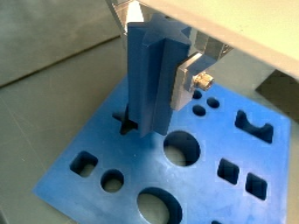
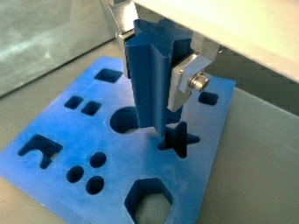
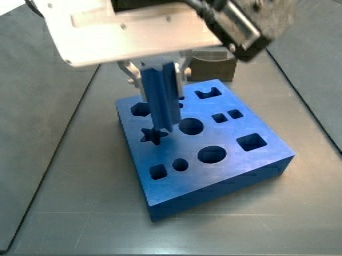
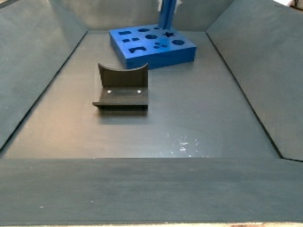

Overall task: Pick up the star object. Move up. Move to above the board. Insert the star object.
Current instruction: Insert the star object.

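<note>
The star object (image 1: 149, 74) is a tall slim blue peg with a star-shaped end, standing upright over the board (image 1: 198, 179). My gripper (image 1: 159, 87) is shut on it. One silver finger (image 1: 184, 80) presses its side and the opposite finger is mostly hidden behind it. In both wrist views the peg's lower end is above the board, just beside the star hole (image 2: 177, 140). It has not entered. A side view shows the peg (image 3: 158, 95) under the white gripper body, beside the star hole (image 3: 148, 133) in the board (image 3: 221, 160).
The board (image 4: 151, 46) lies at the far end of a grey walled bin, with the peg (image 4: 167, 15) above it. The dark fixture (image 4: 120, 89) stands on the floor nearer the middle. Sloped bin walls (image 4: 35, 97) close in both sides.
</note>
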Controlling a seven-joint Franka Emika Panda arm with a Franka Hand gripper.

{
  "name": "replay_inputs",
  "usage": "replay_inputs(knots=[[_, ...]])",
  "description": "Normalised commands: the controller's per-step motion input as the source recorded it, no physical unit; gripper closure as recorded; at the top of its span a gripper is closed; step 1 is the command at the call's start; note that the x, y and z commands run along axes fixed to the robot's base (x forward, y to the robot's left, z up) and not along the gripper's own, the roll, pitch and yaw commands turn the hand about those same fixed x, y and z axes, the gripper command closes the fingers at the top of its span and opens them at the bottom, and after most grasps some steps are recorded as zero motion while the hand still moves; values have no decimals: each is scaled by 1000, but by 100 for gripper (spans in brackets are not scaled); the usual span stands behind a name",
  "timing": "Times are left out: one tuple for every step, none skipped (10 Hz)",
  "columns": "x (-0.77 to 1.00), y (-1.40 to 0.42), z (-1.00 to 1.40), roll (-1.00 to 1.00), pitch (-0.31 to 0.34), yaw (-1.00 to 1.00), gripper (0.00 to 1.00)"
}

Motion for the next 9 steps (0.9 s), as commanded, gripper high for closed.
replay_inputs(knots=[[0,34,-117,0,0,0,100],[-300,209,-651,0,-349,200,100],[-26,94,-126,-9,-131,140,100],[0,0,-17,0,0,0,100],[-94,-283,-257,286,-29,0,100],[-46,-331,-269,289,-43,0,100],[0,-117,0,120,9,0,100],[0,0,-20,0,0,0,100],[-23,0,-297,211,0,0,100]])
